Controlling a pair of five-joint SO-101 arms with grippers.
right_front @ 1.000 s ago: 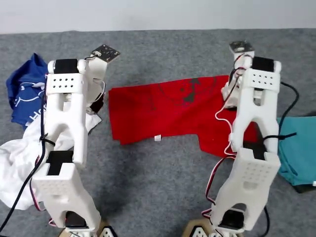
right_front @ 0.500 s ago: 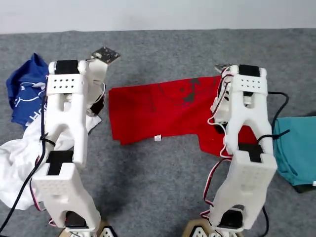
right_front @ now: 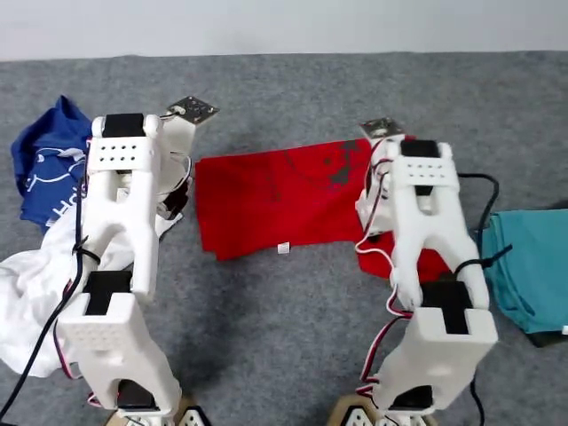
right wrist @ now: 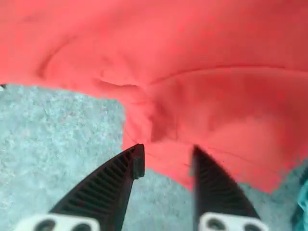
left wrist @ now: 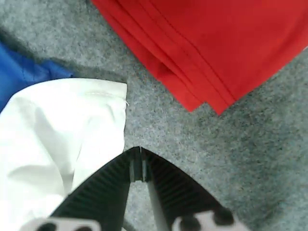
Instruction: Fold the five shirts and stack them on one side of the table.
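— At mid-table you've got the red shirt point(right_front: 275, 200), spread wide, long side running L–R, with a small white tag point(right_front: 283, 248) on its near edge.

— And the pincers?

— Your right gripper point(right wrist: 166, 161) hangs over the shirt's near-right part. Its fingers are apart w/ nothing between them, one tip at the hem line, the other over red cloth. Can't tell if they touch it. Your left gripper point(left wrist: 138, 163) has its fingers pressed together on nothing. It sits over the grey table top point(right_front: 293, 98), between the white shirt point(left wrist: 57, 130) corner and the red shirt's near-left corner.

— What do the wrist cams give you vs. the high cam?

— Left wrist view: several stacked hems at that red corner, where the high view reads as one flat sheet. Right wrist view: creases and a tucked flap by the hem. High view has the layout. Blue shirt point(right_front: 44, 169) is far-left and the white one lies crumpled near-left, touching it and running under your left arm. Teal shirt point(right_front: 532, 266) is at the right edge, near the red one's right end.

— Room to move?

— A strip of grey separates the red shirt's left edge from the white corner. Grey also shows along the far side past the red shirt, and near-centre between the arm bases.
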